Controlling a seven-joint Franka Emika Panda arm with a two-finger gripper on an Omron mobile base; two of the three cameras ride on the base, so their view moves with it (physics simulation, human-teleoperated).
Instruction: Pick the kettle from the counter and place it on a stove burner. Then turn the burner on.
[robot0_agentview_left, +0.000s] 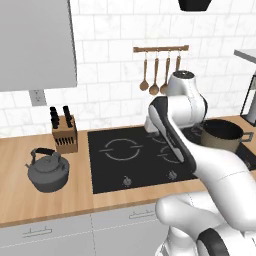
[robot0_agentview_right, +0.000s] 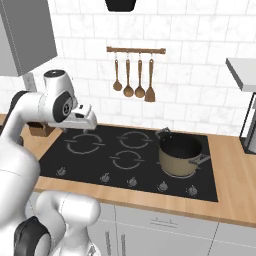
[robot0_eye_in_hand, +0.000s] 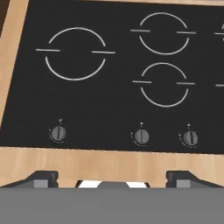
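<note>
On cooktop: unlabelled knobs.

- Your arm hides the cooktop's right rings in the left base view.
- The knife block sits mostly behind your arm in the right base view.
- The hand view's right edge cuts off a fourth ring.
- Knob markings are too small to read.

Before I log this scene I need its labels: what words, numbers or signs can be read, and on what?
No readable text anywhere.
Tiny marks sit around and above each stove knob, too small to read.
The kettle, pot and knife block carry no labels.
</note>
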